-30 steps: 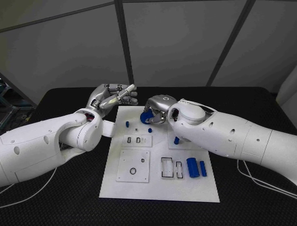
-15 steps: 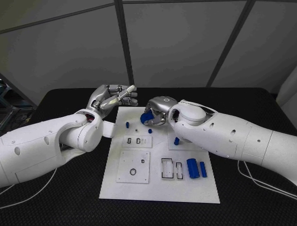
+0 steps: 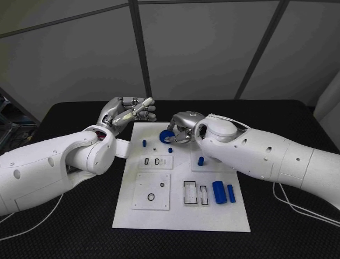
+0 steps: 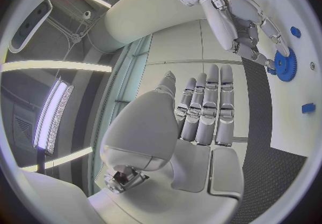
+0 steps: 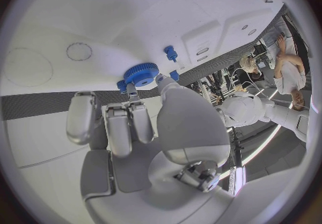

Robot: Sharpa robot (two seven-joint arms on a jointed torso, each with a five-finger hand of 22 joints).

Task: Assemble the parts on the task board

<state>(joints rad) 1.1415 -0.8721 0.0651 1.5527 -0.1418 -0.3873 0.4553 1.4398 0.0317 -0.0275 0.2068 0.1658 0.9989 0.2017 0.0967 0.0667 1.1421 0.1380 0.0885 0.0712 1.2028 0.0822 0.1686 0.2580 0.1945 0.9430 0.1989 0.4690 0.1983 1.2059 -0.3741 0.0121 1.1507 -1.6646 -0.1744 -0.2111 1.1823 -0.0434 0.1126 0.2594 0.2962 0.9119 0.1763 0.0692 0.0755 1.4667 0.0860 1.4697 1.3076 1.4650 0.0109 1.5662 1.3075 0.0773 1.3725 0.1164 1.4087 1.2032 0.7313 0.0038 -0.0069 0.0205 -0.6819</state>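
Observation:
The white task board [image 3: 181, 210] lies in the middle of the black table. My right hand [image 3: 184, 128] hovers over the board's far end and pinches a blue gear [image 3: 166, 136] between thumb and fingers. The right wrist view shows the gear [image 5: 141, 74] at the fingertips, just above the board [image 5: 60, 25]. My left hand [image 3: 127, 113] is raised beyond the board's far left corner, fingers stretched out straight and holding nothing. The left wrist view shows that hand [image 4: 201, 111] with the gear [image 4: 286, 66] and the right hand [image 4: 241, 20] beyond it.
Small blue pegs [image 3: 145, 143] [image 3: 171, 149] [image 3: 201, 161] stand on the board's far half. Two blue cylinders [image 3: 219, 192] [image 3: 230, 193] lie at its right side beside rectangular slots [image 3: 191, 192]. A plate with a round recess [image 3: 151, 190] sits near left.
The right hand has shifted only slightly with the gear still in its pinch. The left hand has stayed where it was.

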